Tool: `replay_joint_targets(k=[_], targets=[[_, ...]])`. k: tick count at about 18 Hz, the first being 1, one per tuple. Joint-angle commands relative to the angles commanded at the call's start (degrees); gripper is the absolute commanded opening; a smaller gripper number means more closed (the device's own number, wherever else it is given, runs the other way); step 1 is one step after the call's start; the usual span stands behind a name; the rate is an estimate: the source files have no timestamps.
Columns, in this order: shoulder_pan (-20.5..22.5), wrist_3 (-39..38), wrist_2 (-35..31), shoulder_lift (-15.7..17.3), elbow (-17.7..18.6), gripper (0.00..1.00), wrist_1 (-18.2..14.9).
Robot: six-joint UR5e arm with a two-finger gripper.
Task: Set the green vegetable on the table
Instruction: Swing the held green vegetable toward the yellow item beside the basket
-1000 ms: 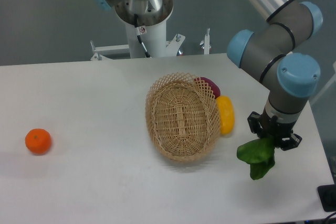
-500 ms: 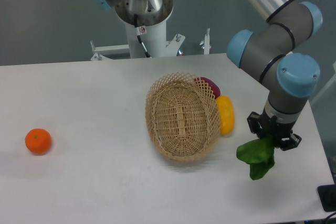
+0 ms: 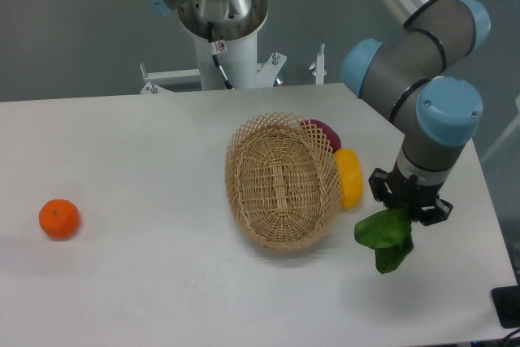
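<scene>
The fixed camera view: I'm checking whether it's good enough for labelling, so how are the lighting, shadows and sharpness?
Fixed camera: lighting is soft and even, no glare on the white table; shadows are faint, a pale one beneath the green vegetable and by the wicker basket; the orange is crisp; the gripper is dark, so its jaws are hard to make out; no obvious blur or distortion.
</scene>
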State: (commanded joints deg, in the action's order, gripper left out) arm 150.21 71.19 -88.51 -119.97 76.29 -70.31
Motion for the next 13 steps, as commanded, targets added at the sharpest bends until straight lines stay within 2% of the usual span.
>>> replay_joint_targets(k=[7, 9, 13], targets=[[-1.14, -3.77, 0.35, 0.53, -0.18, 0.27, -2.9], [-1.49, -5.09, 1.23, 0.62, -0.53, 0.27, -5.44], [-1.5, -5.27, 1.23, 0.7, -0.7, 0.27, -5.98]])
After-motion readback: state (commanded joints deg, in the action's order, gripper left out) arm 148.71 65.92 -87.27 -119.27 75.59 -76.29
